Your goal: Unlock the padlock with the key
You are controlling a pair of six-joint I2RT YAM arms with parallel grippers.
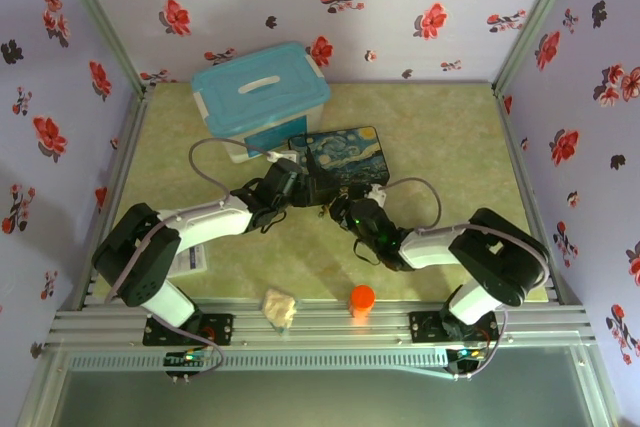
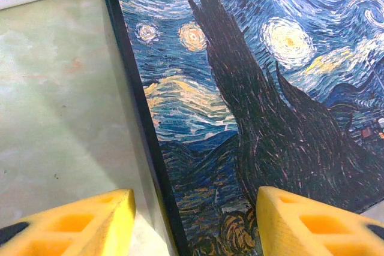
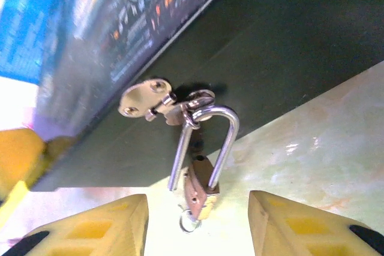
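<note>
Left hand [image 2: 193, 208] has its fingers apart, straddling the edge of the painted box [image 2: 252, 88]. Right hand [image 3: 198, 208] is spread too, one finger on either side of the padlock [image 3: 201, 189], touching nothing. On the table [image 1: 440, 137] a blue bin [image 1: 262, 87] stands behind the box. The padlock hangs from the clasp [image 3: 144, 101] on the box's dark side, its body down at the table. The key [image 3: 189, 223], too small to make out well, pokes from its lower end.
</note>
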